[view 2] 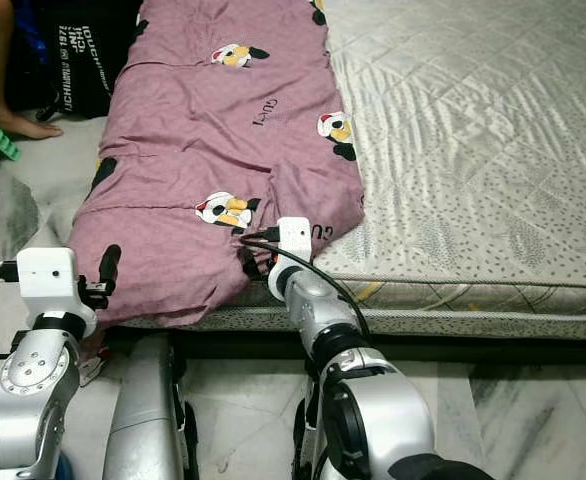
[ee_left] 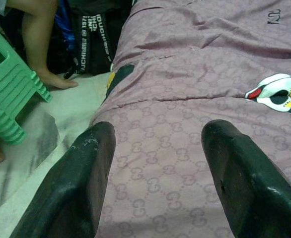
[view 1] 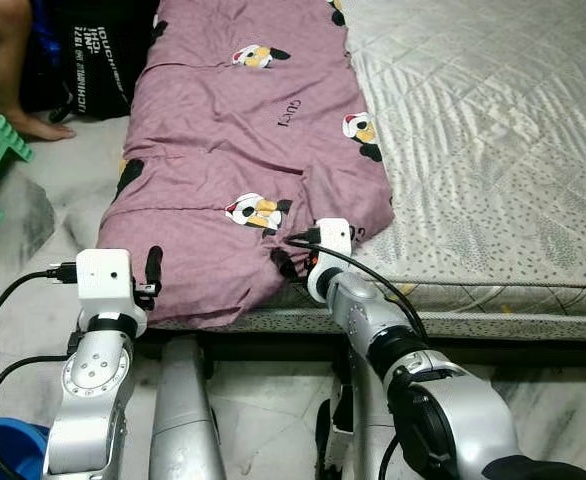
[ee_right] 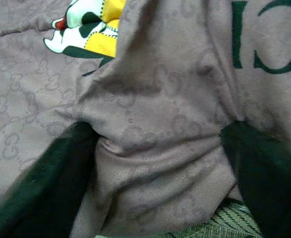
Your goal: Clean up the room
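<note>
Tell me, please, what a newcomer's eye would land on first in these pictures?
First, the mauve blanket with cartoon prints, lying along the left side of the grey mattress. Next, the right end effector, its fingers pushed into the blanket's near edge, while the left end effector is open at the blanket's near left corner.

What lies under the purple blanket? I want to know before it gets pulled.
The purple blanket lies on the grey patterned mattress, its near edge draped over the mattress side. Whatever else sits beneath its folds is covered. The right end effector straddles a fold.
</note>
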Controlling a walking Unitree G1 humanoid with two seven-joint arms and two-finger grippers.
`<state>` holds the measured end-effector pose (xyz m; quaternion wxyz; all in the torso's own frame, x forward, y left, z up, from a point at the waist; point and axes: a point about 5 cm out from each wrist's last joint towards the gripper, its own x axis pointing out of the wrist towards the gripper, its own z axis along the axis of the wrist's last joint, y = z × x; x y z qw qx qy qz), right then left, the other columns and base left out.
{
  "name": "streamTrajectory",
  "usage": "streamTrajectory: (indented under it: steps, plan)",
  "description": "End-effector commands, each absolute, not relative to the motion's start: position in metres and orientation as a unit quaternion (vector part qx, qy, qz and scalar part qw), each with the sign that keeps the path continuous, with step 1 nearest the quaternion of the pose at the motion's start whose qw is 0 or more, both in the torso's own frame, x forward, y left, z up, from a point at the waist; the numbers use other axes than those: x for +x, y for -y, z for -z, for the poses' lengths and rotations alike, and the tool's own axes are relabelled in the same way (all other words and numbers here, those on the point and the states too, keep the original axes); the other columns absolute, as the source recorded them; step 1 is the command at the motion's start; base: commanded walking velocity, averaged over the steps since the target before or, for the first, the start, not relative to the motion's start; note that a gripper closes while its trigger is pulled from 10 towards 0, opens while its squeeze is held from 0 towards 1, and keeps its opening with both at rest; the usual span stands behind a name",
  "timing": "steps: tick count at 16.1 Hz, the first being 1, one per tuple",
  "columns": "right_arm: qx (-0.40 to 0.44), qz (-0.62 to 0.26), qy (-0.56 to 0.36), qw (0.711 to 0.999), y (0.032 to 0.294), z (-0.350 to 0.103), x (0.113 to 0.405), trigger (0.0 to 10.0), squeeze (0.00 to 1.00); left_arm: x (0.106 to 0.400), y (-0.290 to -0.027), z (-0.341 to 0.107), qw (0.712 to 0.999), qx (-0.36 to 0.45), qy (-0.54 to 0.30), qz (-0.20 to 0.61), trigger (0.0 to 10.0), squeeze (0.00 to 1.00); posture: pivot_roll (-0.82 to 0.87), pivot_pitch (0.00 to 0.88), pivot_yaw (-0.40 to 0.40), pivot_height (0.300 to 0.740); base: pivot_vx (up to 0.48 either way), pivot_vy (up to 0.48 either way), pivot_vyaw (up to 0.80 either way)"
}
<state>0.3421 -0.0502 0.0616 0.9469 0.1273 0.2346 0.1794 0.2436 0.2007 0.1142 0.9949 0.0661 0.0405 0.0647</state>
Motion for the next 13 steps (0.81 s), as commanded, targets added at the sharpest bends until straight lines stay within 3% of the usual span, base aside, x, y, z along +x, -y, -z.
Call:
streamTrajectory:
  steps: [1, 9, 11, 13]
  plan:
    - [0.136, -0.163, -0.253, 0.944, 0.056, -0.055, 0.34, 0.0, 0.0, 0.244, -0.2, -0.112, 0.995, 0.07, -0.047, -0.058, 10.0, 0.0, 0.12, 0.179, -0.023, 0.546, 0.0, 0.0, 0.0]
    - [0.147, -0.076, -0.256, 0.952, 0.132, -0.05, 0.334, 0.0, 0.0, 0.247, -0.196, -0.11, 0.996, 0.068, -0.051, -0.038, 10.0, 0.0, 0.09, 0.166, -0.014, 0.546, 0.0, 0.0, 0.0]
    - [0.144, -0.07, -0.251, 0.955, 0.145, -0.053, 0.327, 0.0, 0.0, 0.249, -0.194, -0.11, 0.996, 0.067, -0.052, -0.031, 10.0, 0.0, 0.08, 0.164, -0.009, 0.546, 0.0, 0.0, 0.0]
    - [0.141, -0.065, -0.259, 0.953, 0.17, -0.058, 0.298, 0.0, 0.0, 0.251, -0.192, -0.109, 0.996, 0.067, -0.055, -0.022, 10.0, 0.0, 0.05, 0.168, -0.002, 0.546, 0.0, 0.0, 0.0]
